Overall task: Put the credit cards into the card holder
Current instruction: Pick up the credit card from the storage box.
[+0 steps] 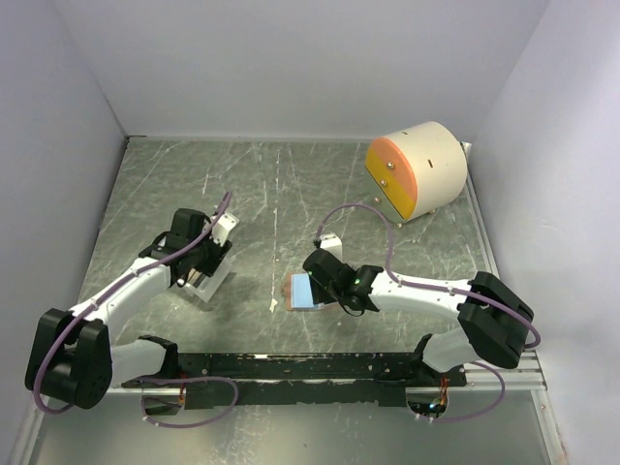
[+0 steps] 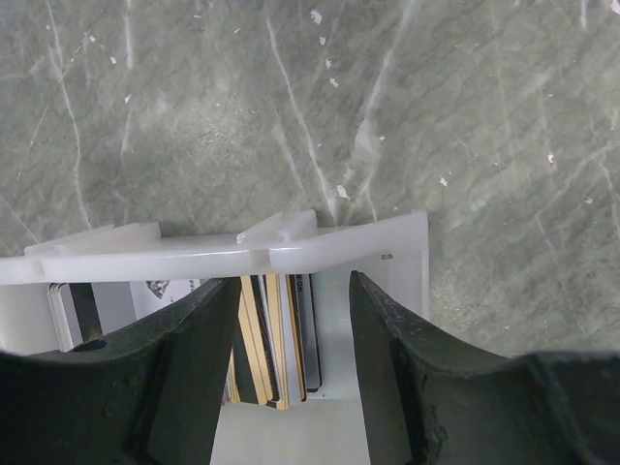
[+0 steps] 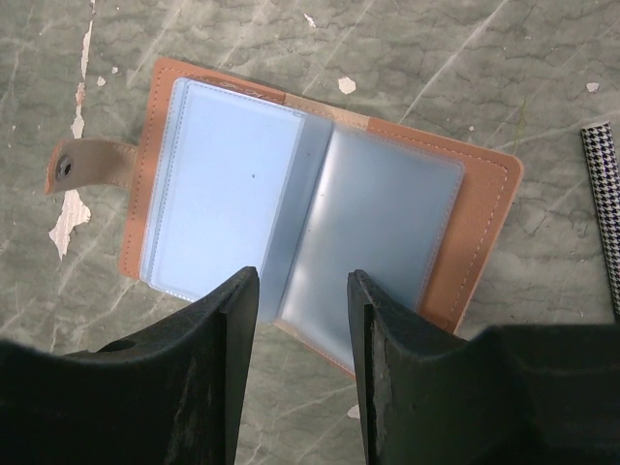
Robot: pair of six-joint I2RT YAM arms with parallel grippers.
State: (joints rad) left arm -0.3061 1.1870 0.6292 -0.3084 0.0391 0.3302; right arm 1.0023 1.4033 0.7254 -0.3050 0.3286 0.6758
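You are at the pick-up step: the left jaws are standing open astride the thin plastic credit cards (image 2: 276,339), amber, dark and pale ones resting on edge in the white rectangular plastic tray (image 2: 223,254) on the grey marbled desk (image 2: 291,116). The right jaws are hanging open, gripping nothing, just over the salmon-brown leather-like card holder (image 3: 484,208), which is lying spread open mid-desk with what looks like a light blue card (image 3: 218,184) in its left clear pocket. Next, I judge, you are needing to close on one card alone. No writing is showing legibly.
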